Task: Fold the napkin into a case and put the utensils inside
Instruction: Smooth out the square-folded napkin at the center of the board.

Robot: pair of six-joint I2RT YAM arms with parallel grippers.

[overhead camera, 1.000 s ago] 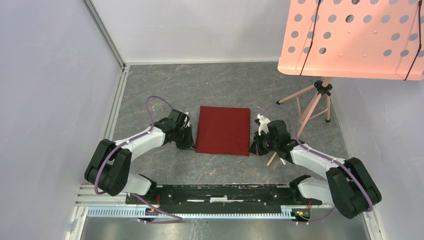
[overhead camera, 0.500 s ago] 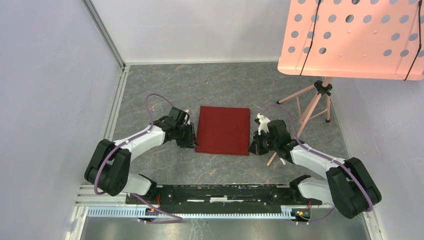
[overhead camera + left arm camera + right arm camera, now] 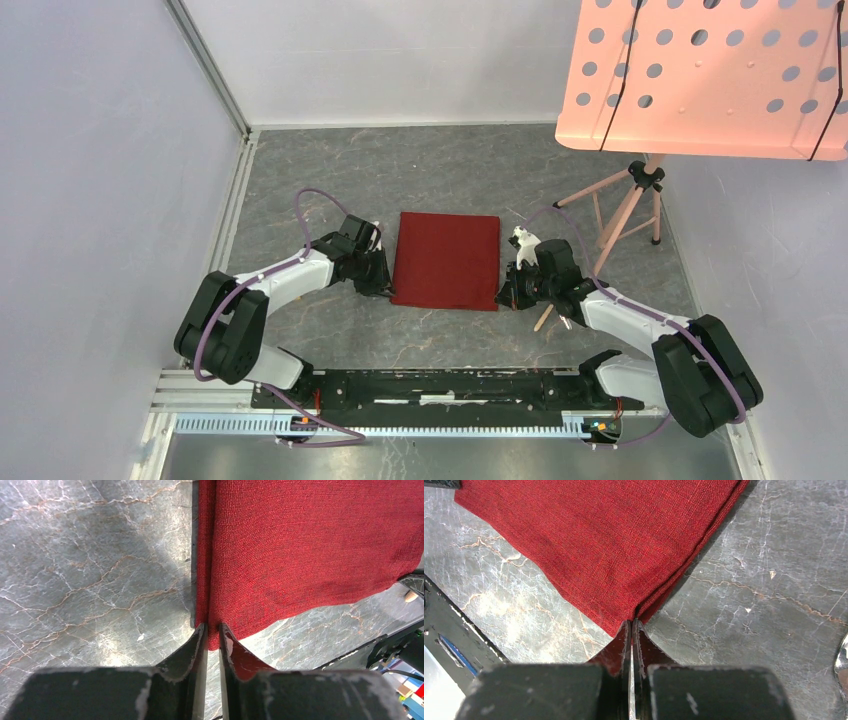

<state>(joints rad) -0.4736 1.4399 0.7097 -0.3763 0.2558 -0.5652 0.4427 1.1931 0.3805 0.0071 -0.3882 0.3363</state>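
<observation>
- While the napkin [image 3: 446, 260] lies flat as a folded dark red rectangle in the middle of the grey marbled table [image 3: 440, 170], both arms reach in low from the near edge, one to each of its near corners.
- The left gripper [image 3: 384, 288] sits at the near left corner. In the left wrist view its fingers [image 3: 192, 650] stand a thin slit apart, with the tip of the corner just between their ends. Whether they press the cloth I cannot tell.
- Along that left side the cloth shows a narrow folded strip lying against the main panel, with a dark crease between the two.
- The right gripper [image 3: 504, 298] is at the near right corner, its fingers [image 3: 621, 645] pressed together and pinching the very point of the corner. The edges of several layers run into the pinch along the napkin's right side.
- At the right border of the right wrist view a shiny silver utensil [image 3: 842, 667] shows as a curved sliver on the table, off the napkin and near the right gripper. Too little shows to tell fork from spoon.
- A tan stick [image 3: 543, 318] lies on the table just near of the right gripper, partly under the arm.
- A pink perforated stand [image 3: 700, 75] on a tripod [image 3: 630, 200] stands at the far right, well apart from the cloth.
</observation>
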